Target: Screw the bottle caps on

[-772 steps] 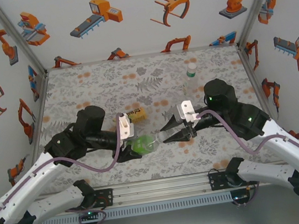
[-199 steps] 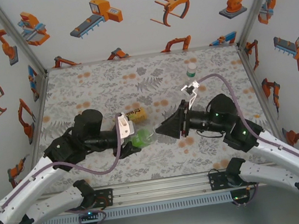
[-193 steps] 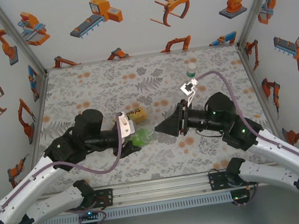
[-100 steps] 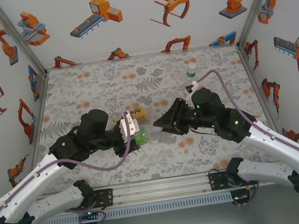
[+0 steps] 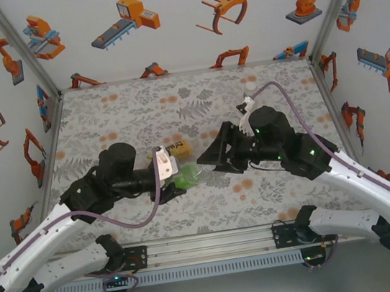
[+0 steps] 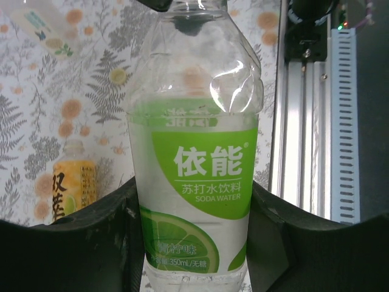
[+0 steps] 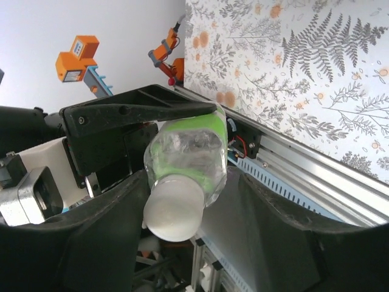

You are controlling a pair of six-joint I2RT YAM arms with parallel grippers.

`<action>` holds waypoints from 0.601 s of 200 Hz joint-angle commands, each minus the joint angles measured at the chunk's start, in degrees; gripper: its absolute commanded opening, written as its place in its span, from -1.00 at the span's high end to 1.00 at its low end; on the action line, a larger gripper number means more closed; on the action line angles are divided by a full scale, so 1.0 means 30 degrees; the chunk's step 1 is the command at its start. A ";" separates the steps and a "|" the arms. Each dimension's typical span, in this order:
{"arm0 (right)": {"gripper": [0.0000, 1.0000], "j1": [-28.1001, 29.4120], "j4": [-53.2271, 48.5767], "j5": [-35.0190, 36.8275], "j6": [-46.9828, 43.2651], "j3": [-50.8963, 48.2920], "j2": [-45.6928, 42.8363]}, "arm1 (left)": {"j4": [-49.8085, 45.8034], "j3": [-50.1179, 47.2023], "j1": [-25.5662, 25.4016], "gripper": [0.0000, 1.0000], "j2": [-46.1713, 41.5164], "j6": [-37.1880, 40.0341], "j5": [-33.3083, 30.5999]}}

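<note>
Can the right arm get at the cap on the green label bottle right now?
Probably yes. The left gripper holds the green-label bottle sideways, its cap pointing at the right gripper, whose open jaws stand either side of that cap with nothing between.

Even, diffuse light fills my enclosure from overhead. The white walls (image 5: 188, 45) read bright, and the desk (image 5: 139, 107) carries only soft, faint shadows. In my left wrist view, glare streaks the clear shoulder of the green-label bottle (image 6: 194, 170), while its print stays sharp. In my right wrist view the pale cap (image 7: 175, 210) looks slightly soft, perhaps too near the lens. The fingers (image 7: 103, 231) of my right end effector (image 7: 193, 177) go near-black, their detail lost.
</note>
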 commanded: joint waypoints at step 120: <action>0.29 0.0079 0.3689 -0.4164 -1.7993 0.1971 -0.0599 | -0.0455 -0.0252 -0.0062 1.00 -0.1255 -0.0004 0.3084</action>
